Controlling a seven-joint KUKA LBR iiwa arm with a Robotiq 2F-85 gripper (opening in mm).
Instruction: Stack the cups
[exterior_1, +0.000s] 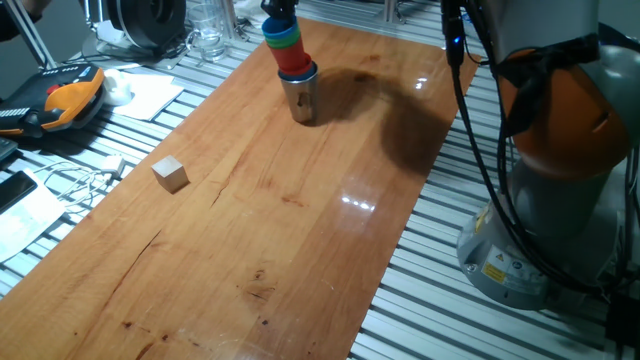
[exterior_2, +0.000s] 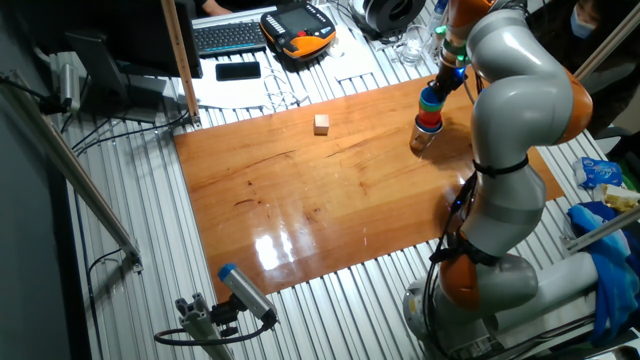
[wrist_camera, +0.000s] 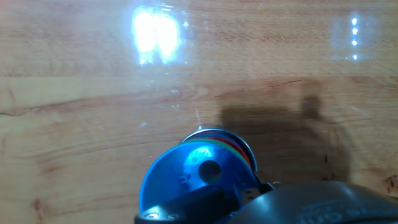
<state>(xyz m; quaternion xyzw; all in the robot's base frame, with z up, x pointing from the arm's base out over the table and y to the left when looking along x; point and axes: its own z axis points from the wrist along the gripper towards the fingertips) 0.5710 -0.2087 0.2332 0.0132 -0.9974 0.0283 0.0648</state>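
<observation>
A: Left to right, one fixed view. What's there?

B: Clutter off the left edge of the table (exterior_1: 330, 230): an orange pendant (exterior_1: 70, 98), cables. Then the cube (exterior_1: 171, 174) on the wood, alone, well apart from everything else.

A: Cups?

B: Far end, right of the cube. Steel cup (exterior_1: 301, 96) stands on the table. A nested stack (exterior_1: 289, 48) of coloured cups sits in its mouth: red at the bottom, green above, blue at the top. Stack leans a little to the left.

A: Gripper?

B: The gripper (exterior_1: 279, 12) is right on top of the stack, mostly cut off by the frame edge. Can't tell if the fingers are closed on it or not.

A: Other fixed view?

B: Cube (exterior_2: 322, 123) left of centre, stack (exterior_2: 432, 105) to its right, steel cup (exterior_2: 423, 137) under it near the table's far right side. The arm (exterior_2: 515, 120) arches over from the right and the gripper (exterior_2: 447, 62) comes down on the stack top. Fingers too small to read.

A: Hand view?

B: Looks straight down into the top blue cup (wrist_camera: 196, 177), at bottom centre. Red and green rims show at its right edge, a steel rim (wrist_camera: 214, 132) behind. Dark gripper body bottom right. Fingers not visible, so grip state unknown.
</observation>
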